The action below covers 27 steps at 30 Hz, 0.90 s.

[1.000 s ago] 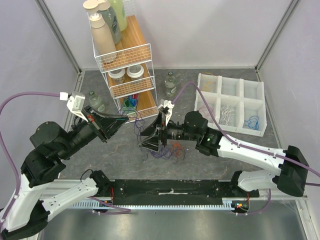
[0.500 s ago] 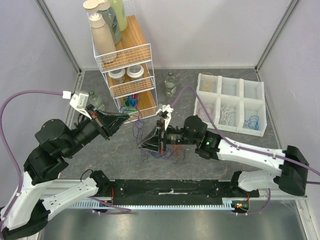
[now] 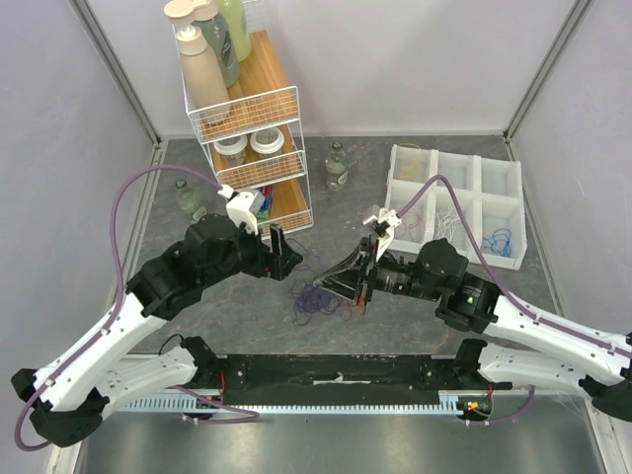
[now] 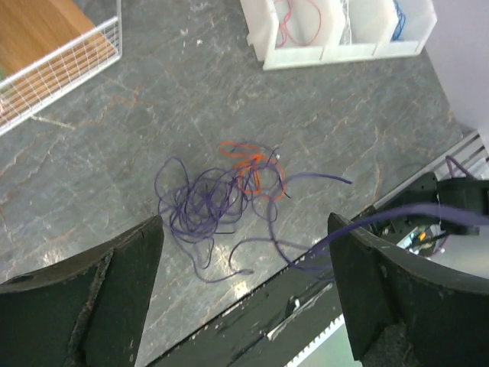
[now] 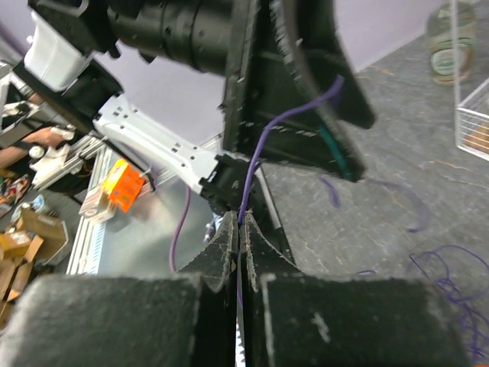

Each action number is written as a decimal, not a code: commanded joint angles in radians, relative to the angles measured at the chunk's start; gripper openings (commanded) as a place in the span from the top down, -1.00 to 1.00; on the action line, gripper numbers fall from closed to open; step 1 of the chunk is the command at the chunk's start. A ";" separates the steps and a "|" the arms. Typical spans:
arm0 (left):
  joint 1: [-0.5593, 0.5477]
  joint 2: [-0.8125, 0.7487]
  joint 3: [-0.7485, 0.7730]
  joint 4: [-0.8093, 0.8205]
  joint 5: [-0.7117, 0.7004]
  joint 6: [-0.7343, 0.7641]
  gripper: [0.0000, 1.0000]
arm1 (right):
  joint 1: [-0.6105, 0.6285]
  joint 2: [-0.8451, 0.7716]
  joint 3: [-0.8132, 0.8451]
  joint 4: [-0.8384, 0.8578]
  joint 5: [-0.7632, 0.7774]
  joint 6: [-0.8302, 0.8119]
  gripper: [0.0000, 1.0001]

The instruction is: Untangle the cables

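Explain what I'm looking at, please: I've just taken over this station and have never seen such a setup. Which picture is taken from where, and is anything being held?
These are two robot arms, left and right, bolted at the near edge of a grey table. The wide picture looks down from above and behind them. The other two pictures come from a camera on each wrist.

On the table lies a tangle of purple cable with an orange cable caught in it. There is also a white tray of compartments and a wire rack with bottles.

The left claw is open, facing the tangle and holding nothing. The right claw is shut on one purple strand.
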 commanded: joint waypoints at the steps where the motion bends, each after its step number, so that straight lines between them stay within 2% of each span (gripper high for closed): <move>1: 0.000 -0.087 -0.064 0.073 0.048 -0.009 -0.81 | -0.020 -0.021 0.059 -0.058 0.065 0.004 1.00; 3: 0.002 -0.112 -0.123 0.113 0.096 -0.021 -0.69 | -0.025 -0.003 0.105 -0.082 0.056 -0.005 1.00; 5: 0.002 -0.130 -0.188 0.152 0.122 -0.045 -0.67 | -0.026 0.010 0.158 -0.114 0.051 -0.017 1.00; 9: 0.002 -0.173 -0.300 0.267 0.185 -0.108 -0.81 | -0.029 0.022 0.293 -0.192 0.070 -0.066 1.00; 13: 0.002 -0.250 -0.369 0.340 0.166 -0.165 -0.85 | -0.029 0.051 0.525 -0.289 0.158 -0.132 1.00; 16: 0.002 -0.348 -0.391 0.334 0.073 -0.194 -0.71 | -0.029 0.079 0.689 -0.372 0.247 -0.195 1.00; 21: 0.002 -0.555 -0.446 0.354 -0.005 -0.202 -0.71 | -0.029 0.123 0.884 -0.482 0.398 -0.298 1.00; 24: 0.002 -0.568 -0.460 0.330 0.002 -0.205 -0.75 | -0.029 0.146 0.979 -0.515 0.456 -0.361 1.00; 27: 0.002 -0.517 -0.470 0.336 0.045 -0.210 -0.76 | -0.029 0.198 1.109 -0.542 0.479 -0.416 1.00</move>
